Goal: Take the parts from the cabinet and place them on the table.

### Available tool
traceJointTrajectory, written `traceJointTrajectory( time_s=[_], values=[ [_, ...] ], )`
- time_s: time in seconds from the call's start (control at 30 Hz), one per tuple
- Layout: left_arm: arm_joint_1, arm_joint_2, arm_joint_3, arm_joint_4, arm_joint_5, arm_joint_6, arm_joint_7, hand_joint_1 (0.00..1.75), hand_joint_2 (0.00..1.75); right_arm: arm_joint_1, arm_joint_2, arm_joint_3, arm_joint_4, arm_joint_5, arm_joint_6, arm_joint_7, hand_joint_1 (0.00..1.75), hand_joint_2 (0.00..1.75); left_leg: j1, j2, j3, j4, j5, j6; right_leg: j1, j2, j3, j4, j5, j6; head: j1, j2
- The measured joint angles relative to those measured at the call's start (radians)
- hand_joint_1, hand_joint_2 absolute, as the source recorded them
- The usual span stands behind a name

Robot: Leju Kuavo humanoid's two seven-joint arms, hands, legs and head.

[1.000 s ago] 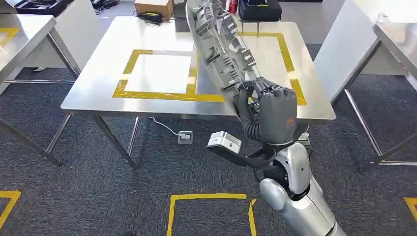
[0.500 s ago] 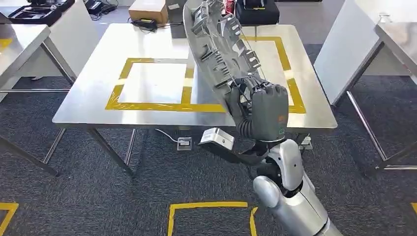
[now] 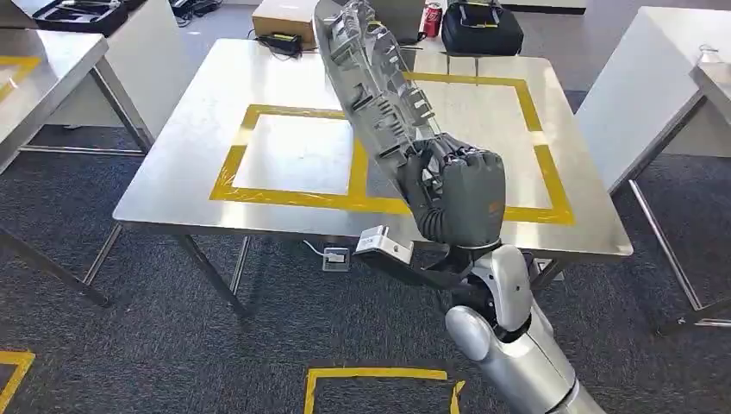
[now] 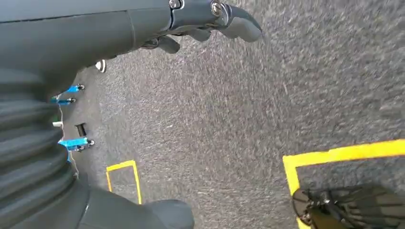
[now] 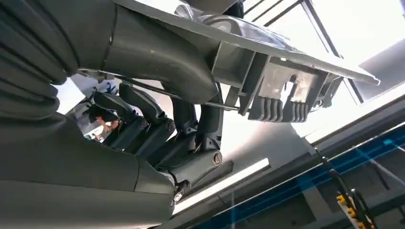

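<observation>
The right hand (image 3: 457, 203) grips the lower end of the long grey ribbed part (image 3: 371, 78), fingers curled around its edge; the part rises up and away from the hand, tilted above the steel table (image 3: 190, 155). The left hand (image 4: 200, 28) hangs over carpet, holding nothing, fingers loosely apart.

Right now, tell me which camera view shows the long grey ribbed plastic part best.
The head view: the long grey ribbed plastic part shows nearly whole, raised over the steel table in the right hand. The right wrist view gives a close underside portion. The left wrist view looks at carpet.
</observation>
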Motion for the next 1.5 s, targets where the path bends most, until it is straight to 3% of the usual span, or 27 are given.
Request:
traceJointTrajectory(
  time_s=[0.03, 0.07, 0.17, 0.2, 0.23, 0.27, 0.33, 0.37, 0.43, 0.5, 0.53, 0.57, 0.6, 0.7, 0.73, 0.83, 0.87, 0.9, 0.93, 1.0, 1.03, 1.07, 1.13, 1.17, 1.2, 1.33, 1.5],
  values=[
    [-0.002, -0.004, 0.000, 0.002, 0.000, -0.002, 0.001, 0.00, 1.75, -0.003, -0.002, 0.000, 0.002, -0.001, -0.001, 0.001, 1.75, 1.75, -0.004, 0.000, 0.008, 0.000, -0.003, -0.006, 0.002, -0.003, 0.004, -0.001, -0.032, -0.011, -0.012, 0.000],
    [-0.007, -0.002, 0.000, 0.000, 0.000, -0.002, 0.001, 0.00, 1.75, -0.008, -0.003, 0.000, 0.002, -0.001, -0.001, 0.000, 1.75, 1.75, 0.003, 0.001, 0.003, -0.003, -0.005, -0.014, 0.005, -0.001, 0.018, -0.031, -0.033, -0.002, -0.008, 0.000],
    [-0.001, -0.002, 0.000, 0.001, -0.001, -0.001, 0.000, 0.00, 1.75, -0.008, -0.005, 0.000, 0.004, -0.004, 0.000, 0.004, 1.75, 1.75, 0.005, 0.008, 0.024, -0.005, 0.018, -0.036, 0.005, 0.002, 0.050, -0.072, -0.022, -0.020, -0.007, 0.000],
    [-0.001, -0.003, 0.000, 0.000, -0.001, 0.001, -0.001, 0.00, 1.75, -0.007, -0.006, 0.000, 0.004, -0.005, 0.000, 0.007, 1.75, 1.75, 0.005, 0.009, 0.020, 0.004, 0.003, -0.038, -0.006, -0.001, 0.075, -0.087, -0.016, -0.014, -0.005, 0.000],
    [-0.003, -0.005, 0.000, 0.000, -0.001, 0.002, -0.004, 0.00, 1.75, -0.010, -0.007, 0.000, 0.005, -0.007, 0.000, 0.007, 1.75, 1.75, 0.005, 0.010, 0.007, 0.039, -0.017, -0.047, -0.010, -0.001, 0.088, -0.091, -0.018, -0.017, -0.012, 0.000],
    [-0.004, -0.004, 0.000, 0.000, -0.001, 0.002, -0.004, 0.00, 1.75, -0.014, -0.007, 0.000, 0.006, -0.007, -0.001, 0.007, 1.75, 1.75, 0.011, 0.010, -0.027, 0.099, -0.038, -0.061, -0.013, -0.001, 0.092, -0.091, -0.022, -0.017, -0.010, 0.000],
    [-0.004, 0.000, 0.000, 0.000, -0.001, 0.002, -0.003, 0.00, 1.75, -0.014, -0.007, 0.000, 0.012, -0.010, -0.002, 0.008, 1.75, 1.75, 0.023, 0.010, -0.123, 0.243, -0.095, -0.073, -0.021, -0.001, 0.101, -0.089, -0.035, -0.007, -0.011, 0.000],
    [-0.002, 0.002, 0.000, 0.000, -0.001, 0.002, 0.000, 0.00, 1.75, -0.013, -0.007, 0.000, 0.016, -0.012, 0.000, 0.010, 1.75, 1.75, 0.027, 0.011, -0.151, 0.269, -0.093, -0.075, -0.026, 0.000, 0.105, -0.087, -0.042, 0.000, -0.011, 0.000],
    [0.000, 0.004, 0.000, 0.000, -0.001, 0.002, 0.001, 0.00, 1.75, -0.013, -0.007, 0.000, 0.029, -0.022, 0.003, 0.015, 1.75, 1.75, 0.040, 0.014, -0.139, 0.185, -0.007, -0.095, -0.040, 0.003, 0.119, -0.079, -0.060, 0.015, -0.011, 0.000],
    [0.000, 0.006, 0.000, 0.000, -0.001, 0.002, 0.001, 0.00, 1.75, -0.017, -0.007, 0.000, 0.042, -0.022, 0.007, 0.017, 1.75, 1.75, 0.055, 0.020, -0.076, 0.008, 0.115, -0.120, -0.052, 0.003, 0.134, -0.063, -0.084, 0.034, -0.011, 0.000],
    [-0.001, 0.004, 0.000, 0.002, -0.001, 0.001, 0.001, 0.00, 1.75, -0.021, -0.007, 0.000, 0.051, -0.023, 0.008, 0.018, 1.75, 1.75, 0.045, 0.018, -0.079, 0.002, 0.084, -0.125, -0.049, 0.004, 0.135, -0.056, -0.093, 0.045, -0.017, 0.000],
    [-0.006, 0.005, 0.000, 0.001, -0.001, 0.001, 0.001, 0.00, 1.75, -0.028, -0.007, 0.000, 0.058, -0.024, 0.011, 0.019, 1.75, 1.75, 0.043, 0.020, -0.072, -0.014, 0.056, -0.093, -0.049, 0.004, 0.123, -0.049, -0.096, 0.051, -0.026, 0.000],
    [-0.006, 0.005, 0.000, 0.001, -0.001, 0.000, 0.001, 0.00, 1.75, -0.033, -0.007, 0.000, 0.067, -0.025, 0.017, 0.021, 1.75, 1.75, 0.043, 0.017, -0.078, -0.003, 0.075, -0.071, -0.043, 0.003, 0.120, -0.049, -0.102, 0.058, -0.019, 0.000],
    [-0.002, 0.006, 0.000, 0.000, -0.001, 0.000, 0.002, 0.00, 1.75, -0.041, -0.007, 0.000, 0.098, -0.041, 0.023, 0.027, 1.75, 1.75, 0.045, 0.015, -0.070, 0.001, 0.063, -0.046, -0.050, 0.002, 0.132, -0.046, -0.116, 0.076, -0.016, 0.000],
    [-0.004, 0.006, 0.000, 0.000, -0.001, 0.000, 0.002, 0.00, 1.75, -0.046, -0.007, 0.000, 0.108, -0.043, 0.024, 0.027, 1.75, 1.75, 0.044, 0.014, -0.066, 0.001, 0.059, -0.039, -0.050, 0.001, 0.115, -0.008, -0.133, 0.077, -0.013, 0.000],
    [-0.007, 0.006, 0.000, 0.000, -0.001, -0.001, 0.002, 0.00, 1.75, -0.070, -0.007, 0.000, 0.156, -0.055, 0.030, 0.026, 1.75, 1.75, 0.037, 0.013, -0.056, 0.002, 0.046, -0.027, -0.047, 0.002, -0.034, 0.241, -0.224, 0.080, -0.008, 0.000],
    [-0.007, 0.006, 0.000, 0.000, -0.001, -0.003, 0.003, 0.00, 1.75, -0.074, -0.007, -0.001, 0.174, -0.058, 0.033, 0.026, 1.75, 1.75, 0.033, 0.012, -0.050, 0.002, 0.040, -0.025, -0.046, 0.002, -0.074, 0.290, -0.221, 0.077, -0.008, 0.000],
    [-0.006, 0.006, 0.000, 0.000, -0.001, -0.007, 0.003, 0.00, 1.75, -0.074, -0.008, -0.002, 0.186, -0.059, 0.036, 0.026, 1.75, 1.75, 0.031, 0.009, -0.041, 0.002, 0.034, -0.025, -0.043, 0.002, -0.084, 0.281, -0.192, 0.072, -0.008, 0.000],
    [-0.006, 0.007, 0.000, 0.000, -0.001, -0.007, 0.003, 0.00, 1.75, -0.075, -0.008, -0.003, 0.198, -0.059, 0.037, 0.026, 1.75, 1.75, 0.029, 0.005, -0.030, 0.002, 0.027, -0.026, -0.039, 0.002, -0.072, 0.229, -0.142, 0.064, -0.007, 0.000],
    [-0.008, 0.007, 0.000, 0.000, -0.001, -0.007, 0.003, 0.00, 1.75, -0.082, -0.008, -0.003, 0.214, -0.059, 0.037, 0.026, 1.75, 1.75, 0.025, 0.000, -0.004, 0.001, 0.010, -0.029, -0.029, 0.002, -0.001, 0.037, -0.013, 0.041, -0.006, 0.000],
    [-0.006, 0.004, 0.000, 0.002, -0.001, -0.009, 0.003, 0.00, 1.75, -0.087, -0.008, -0.004, 0.223, -0.059, 0.037, 0.025, 1.75, 1.75, 0.026, 0.000, -0.007, -0.001, 0.005, -0.032, -0.020, 0.003, 0.018, -0.001, -0.009, 0.028, -0.006, 0.000],
    [-0.009, 0.005, 0.000, 0.001, -0.001, -0.010, 0.003, 0.00, 1.75, -0.096, -0.008, -0.005, 0.229, -0.059, 0.038, 0.024, 1.75, 1.75, 0.023, -0.004, -0.003, 0.000, 0.004, -0.040, -0.016, 0.001, 0.023, -0.023, -0.014, 0.023, -0.012, 0.000],
    [-0.009, 0.005, 0.000, 0.001, -0.001, -0.012, 0.002, 0.00, 1.75, -0.116, -0.006, -0.005, 0.251, -0.068, 0.046, 0.024, 1.75, 1.75, 0.027, -0.001, -0.004, -0.005, 0.003, -0.049, -0.012, 0.004, 0.024, -0.028, -0.025, 0.023, -0.008, 0.000],
    [-0.009, 0.005, 0.000, 0.001, -0.002, -0.014, 0.000, 0.00, 1.75, -0.130, -0.006, -0.005, 0.271, -0.081, 0.055, 0.027, 1.75, 1.75, 0.023, 0.001, 0.000, -0.004, 0.000, -0.047, -0.017, 0.004, 0.029, -0.039, -0.021, 0.029, -0.008, 0.000],
    [-0.009, 0.007, 0.000, 0.001, -0.001, -0.016, -0.005, 0.00, 1.75, -0.142, -0.006, -0.005, 0.298, -0.093, 0.058, 0.027, 1.75, 1.75, 0.022, 0.002, 0.002, -0.009, 0.006, -0.036, -0.018, 0.005, 0.030, -0.042, -0.021, 0.042, -0.008, 0.000],
    [-0.013, 0.007, 0.000, 0.001, 0.002, -0.018, -0.008, 0.00, 1.75, -0.183, -0.005, -0.005, 0.411, -0.116, 0.055, 0.008, 1.75, 1.75, 0.023, 0.004, 0.010, -0.024, 0.005, -0.043, -0.017, 0.006, 0.031, -0.042, -0.025, 0.035, -0.008, 0.000],
    [-0.016, 0.009, -0.001, 0.001, -0.003, -0.014, 0.009, 0.00, 1.75, -0.258, 0.004, -0.007, 0.587, -0.111, 0.078, 0.047, 1.75, 1.75, 0.023, 0.004, 0.015, -0.031, 0.007, -0.053, -0.017, 0.006, 0.031, -0.042, -0.026, 0.030, -0.008, 0.000]
  ],
)
